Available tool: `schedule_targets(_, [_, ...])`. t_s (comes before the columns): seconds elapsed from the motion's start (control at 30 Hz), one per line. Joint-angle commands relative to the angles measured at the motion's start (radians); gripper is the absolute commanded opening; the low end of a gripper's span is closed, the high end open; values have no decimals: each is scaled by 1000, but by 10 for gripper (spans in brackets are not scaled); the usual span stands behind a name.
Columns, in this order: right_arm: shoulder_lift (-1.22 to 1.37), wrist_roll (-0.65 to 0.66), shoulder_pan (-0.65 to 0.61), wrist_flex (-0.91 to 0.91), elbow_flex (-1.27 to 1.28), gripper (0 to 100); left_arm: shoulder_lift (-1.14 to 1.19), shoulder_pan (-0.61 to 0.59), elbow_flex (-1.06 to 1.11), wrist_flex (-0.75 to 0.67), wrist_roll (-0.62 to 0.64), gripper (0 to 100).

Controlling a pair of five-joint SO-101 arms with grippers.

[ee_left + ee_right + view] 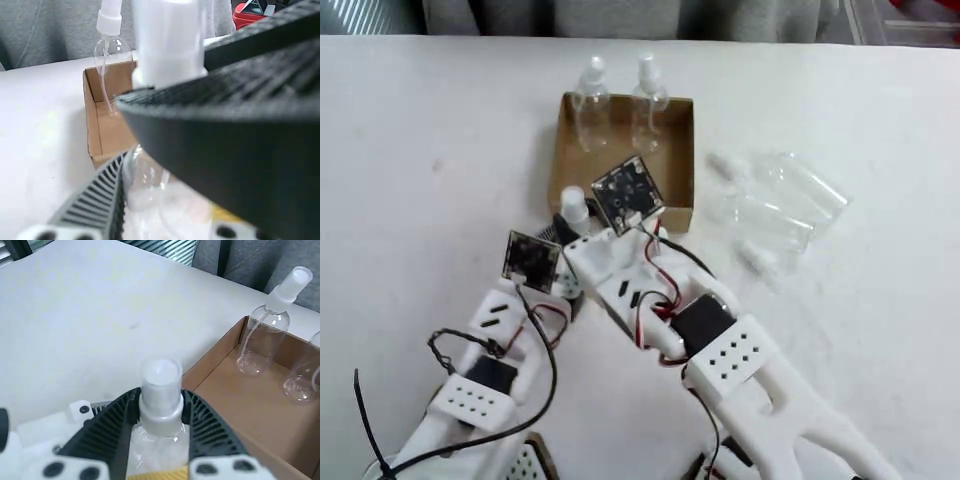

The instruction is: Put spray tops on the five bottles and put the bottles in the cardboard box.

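Just in front of the cardboard box [676, 150], a clear bottle [155, 445] stands upright between both arms. A white spray top [161, 385] sits on its neck. My right gripper [160, 410] is shut around the collar of that spray top [574, 208]. My left gripper [150, 172] is shut on the bottle's body [145, 180], below the white top [167, 40]. In the high view the left gripper [564, 240] and right gripper [585, 222] meet at the box's near left corner. Two capped bottles [592, 105] [648, 100] stand inside the box.
Two clear uncapped bottles [800, 185] [770, 220] lie on the table right of the box, with loose spray tops [728, 165] [757, 258] beside them. The white table [440, 150] stretches bare to the left. The box wall [215, 365] is close behind the held bottle.
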Motion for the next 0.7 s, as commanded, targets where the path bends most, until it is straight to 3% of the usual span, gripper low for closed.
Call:
schedule_targets(0.0, [42,12,-56,5,-2,63,-16,5,-2,-3,-8,54])
schedule_targets(0.2, [44,6,-58,62,-34,214,-16,5,-2,-3,-8,54])
schedule_targets(0.67, [42,5,-58,186,-150,226,-16,5,-2,-3,-8,54])
